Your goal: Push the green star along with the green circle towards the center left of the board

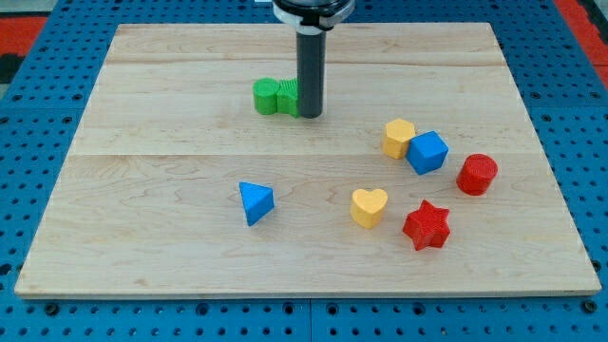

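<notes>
Two green blocks sit touching each other in the upper middle of the board. The green circle [266, 96] is on the view's left of the pair. The green star [287, 98] is on its right, partly hidden by the rod. My tip [311, 115] rests on the board right against the star's right side.
A blue triangle [255, 202] lies lower left of centre. On the right are a yellow hexagon-like block [399, 138], a blue cube [427, 152], a red cylinder [477, 175], a yellow heart [369, 207] and a red star [426, 225]. The wooden board [142, 142] sits on blue pegboard.
</notes>
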